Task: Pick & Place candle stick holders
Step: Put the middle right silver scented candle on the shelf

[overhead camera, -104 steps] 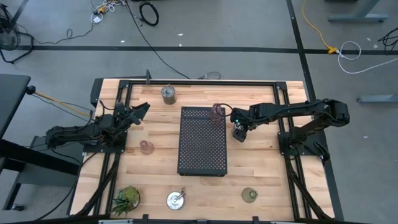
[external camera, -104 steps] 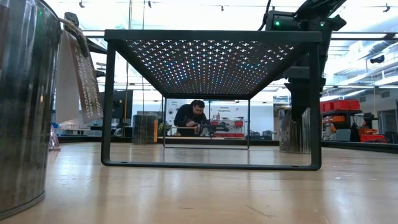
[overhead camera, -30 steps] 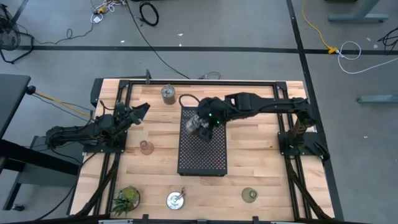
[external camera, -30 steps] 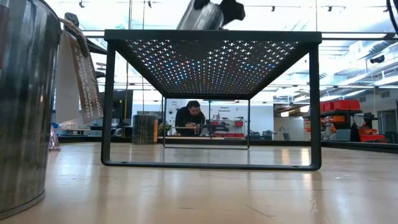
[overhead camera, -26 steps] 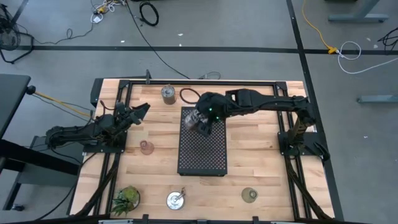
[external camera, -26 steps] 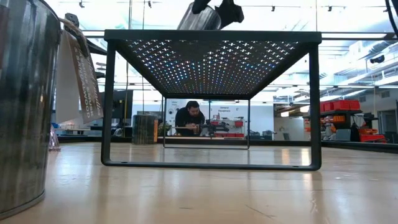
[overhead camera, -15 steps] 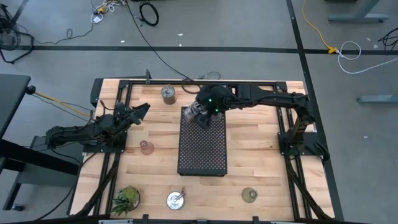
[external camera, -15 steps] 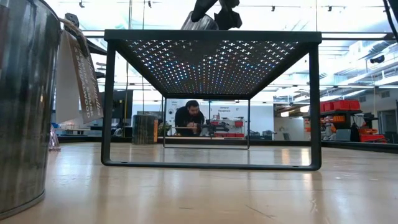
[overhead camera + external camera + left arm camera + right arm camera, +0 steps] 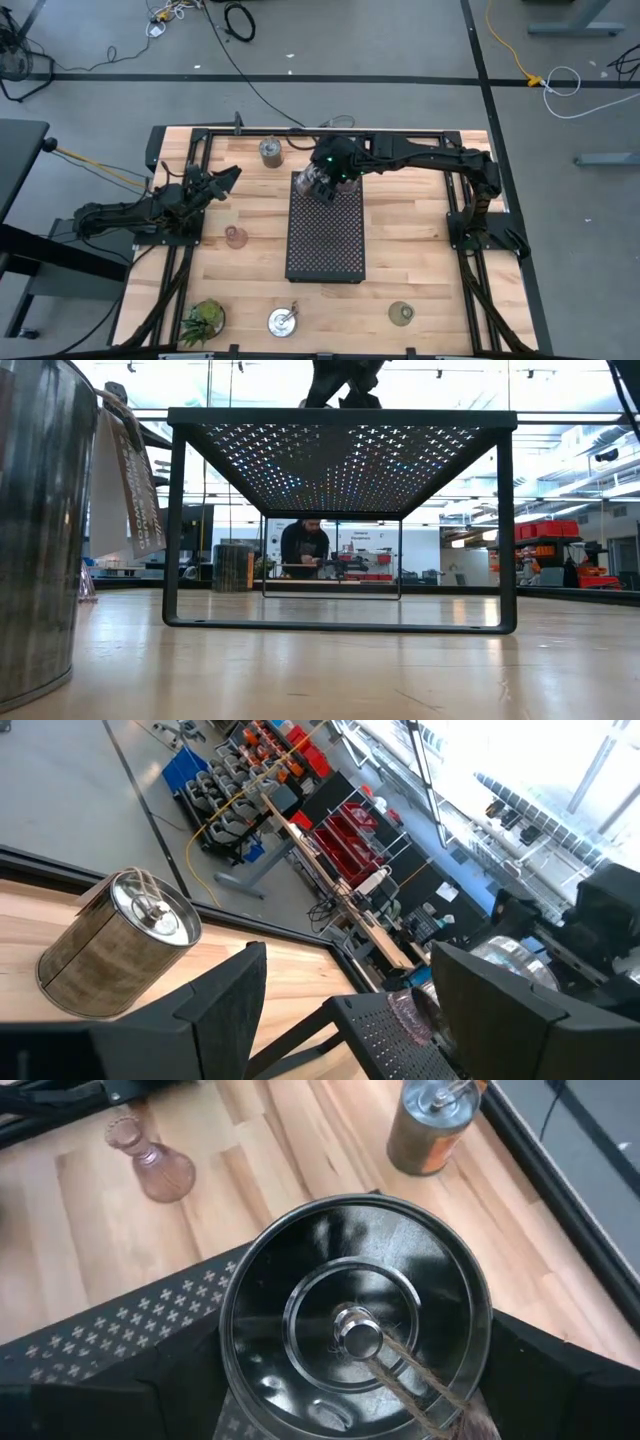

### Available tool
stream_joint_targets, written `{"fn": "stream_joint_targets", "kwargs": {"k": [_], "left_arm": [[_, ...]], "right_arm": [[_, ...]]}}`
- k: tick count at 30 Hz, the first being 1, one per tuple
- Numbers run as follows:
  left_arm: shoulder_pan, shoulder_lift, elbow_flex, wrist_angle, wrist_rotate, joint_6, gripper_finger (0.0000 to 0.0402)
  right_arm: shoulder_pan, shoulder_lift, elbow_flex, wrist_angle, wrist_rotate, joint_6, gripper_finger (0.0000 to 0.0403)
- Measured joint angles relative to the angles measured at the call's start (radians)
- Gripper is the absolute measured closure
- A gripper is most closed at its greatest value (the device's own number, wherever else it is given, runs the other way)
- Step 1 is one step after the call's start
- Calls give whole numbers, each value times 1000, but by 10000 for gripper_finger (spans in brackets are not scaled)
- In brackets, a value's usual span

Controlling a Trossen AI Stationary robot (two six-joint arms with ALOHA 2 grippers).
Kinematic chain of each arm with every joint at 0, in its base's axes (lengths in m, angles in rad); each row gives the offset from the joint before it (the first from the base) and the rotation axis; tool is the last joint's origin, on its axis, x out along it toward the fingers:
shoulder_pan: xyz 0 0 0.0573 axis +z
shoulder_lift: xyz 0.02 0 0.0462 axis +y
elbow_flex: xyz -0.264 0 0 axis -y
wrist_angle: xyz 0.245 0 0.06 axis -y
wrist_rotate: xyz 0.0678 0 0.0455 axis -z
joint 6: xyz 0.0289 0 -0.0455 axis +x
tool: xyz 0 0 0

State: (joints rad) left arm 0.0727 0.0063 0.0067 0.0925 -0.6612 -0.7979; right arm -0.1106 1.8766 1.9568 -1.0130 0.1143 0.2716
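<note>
Over the far left corner of the black perforated rectangular tray, the right gripper has its two dark fingers clamped on a round silvery metal candle holder. The wrist camera looks at a slant into the holder's open mouth, so its axis is tilted, with a central stud and a string at the bottom of the cup. From table height, only the dark gripper shows above the tray's top edge; whether the holder touches the tray, I cannot tell.

On the far edge of the wooden table, just left of the tray, sits a second silvery metal holder, upright. A translucent pink glass holder stands on the table left of the tray. Near edge now: a third silvery holder, an olive-green glass holder to the right, and a spiky green plant at the near left corner.

The left gripper waits at the table's left side, fingers parted and holding nothing. A wall sign reads "General Equipment". A person stands in the room beyond.
</note>
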Motion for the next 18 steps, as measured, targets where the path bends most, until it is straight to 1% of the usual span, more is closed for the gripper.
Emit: {"fn": "stream_joint_targets", "kwargs": {"k": [3, 18], "left_arm": [[0, 0, 0, -2, 0, 0, 115], [0, 0, 0, -6, 0, 0, 115]], "right_arm": [[-9, 0, 0, 0, -23, 4, 62], [-20, 5, 0, -9, -26, -11, 62]]}}
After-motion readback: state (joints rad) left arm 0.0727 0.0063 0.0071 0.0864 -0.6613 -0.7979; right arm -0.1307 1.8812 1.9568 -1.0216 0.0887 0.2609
